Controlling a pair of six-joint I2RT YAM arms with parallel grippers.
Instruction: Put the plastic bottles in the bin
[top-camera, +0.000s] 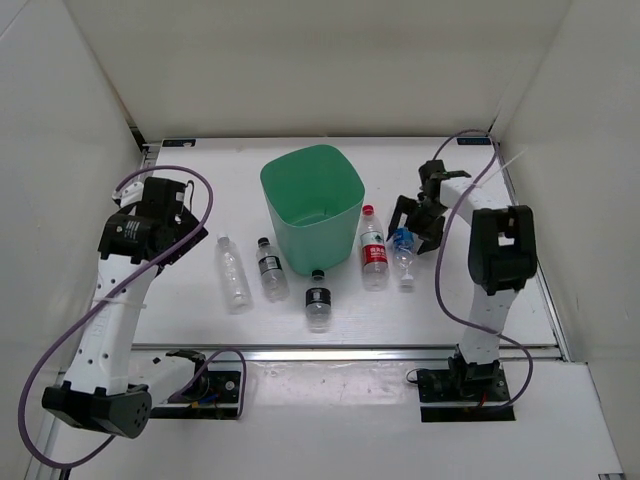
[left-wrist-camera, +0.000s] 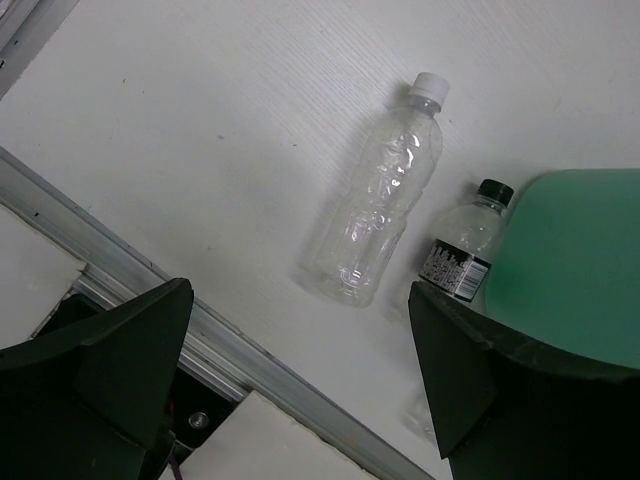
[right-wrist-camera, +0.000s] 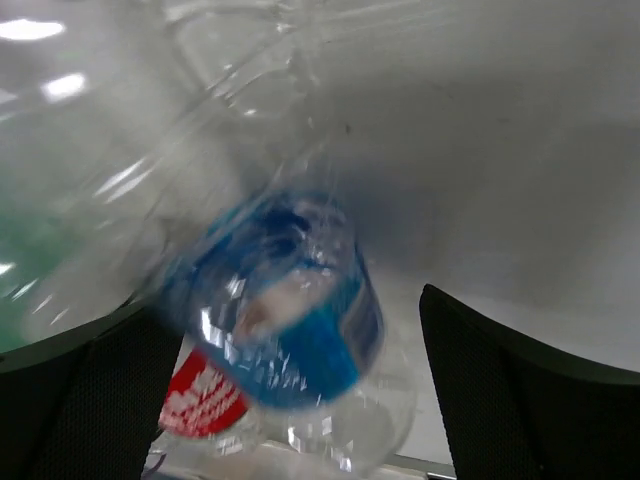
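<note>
The right gripper (top-camera: 418, 222) hangs spread wide, the blue-labelled bottle (right-wrist-camera: 280, 310) lying just beneath, between its fingers, likely lined up for a grab. The left gripper (left-wrist-camera: 300, 295), also spread and empty, faces the plain bottle (left-wrist-camera: 385, 200) just ahead. The bin (top-camera: 305, 250) holds nothing.

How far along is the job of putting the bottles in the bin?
Done: nothing; the bin looks empty. In hand: the open right gripper straddles the blue-labelled bottle, not yet closed. Left: all five bottles, on the table.
</note>
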